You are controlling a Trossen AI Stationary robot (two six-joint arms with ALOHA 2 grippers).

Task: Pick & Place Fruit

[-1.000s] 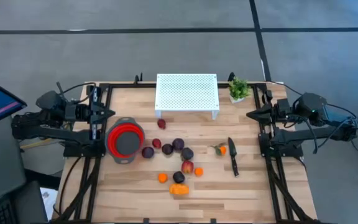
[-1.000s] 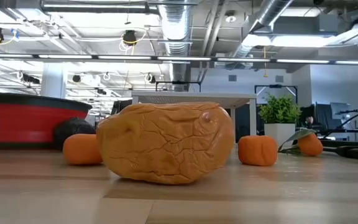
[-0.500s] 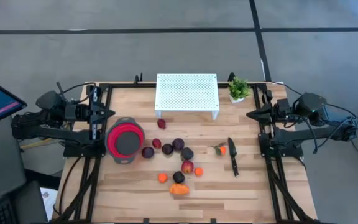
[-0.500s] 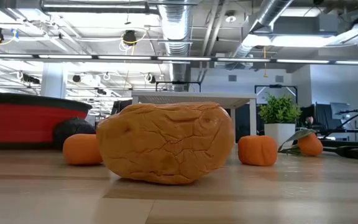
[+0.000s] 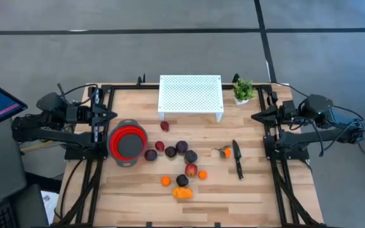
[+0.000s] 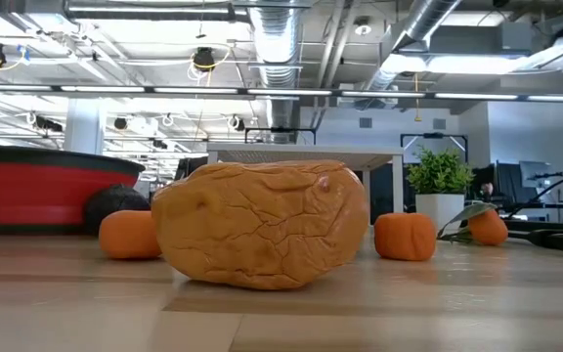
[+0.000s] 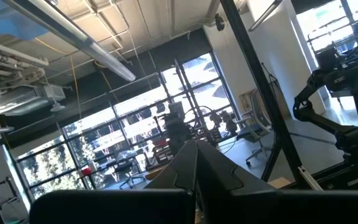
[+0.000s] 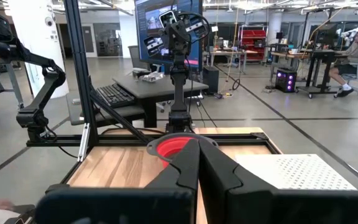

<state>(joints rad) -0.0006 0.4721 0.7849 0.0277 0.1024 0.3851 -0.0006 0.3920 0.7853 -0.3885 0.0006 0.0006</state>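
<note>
The fruit lies scattered on the wooden table's middle in the high view: dark plums (image 5: 181,147), a red-yellow ball (image 5: 191,170), small oranges (image 5: 165,180) and a larger orange piece (image 5: 182,192). That piece (image 6: 262,225) fills the low view, resting on its underside. An orange with a leaf (image 5: 225,152) lies beside the knife. My left gripper (image 5: 109,116) is shut at the table's left edge, above the bowl's far side. My right gripper (image 5: 255,116) is shut at the right edge. In the wrist views each gripper's fingers (image 7: 196,144) (image 8: 197,144) meet at a point.
A red collapsible bowl (image 5: 128,142) stands left of the fruit. A white perforated rack (image 5: 191,95) stands at the far middle, with a small potted plant (image 5: 243,90) to its right. A black-handled knife (image 5: 237,158) lies right of the fruit. Bare wood runs along the near edge.
</note>
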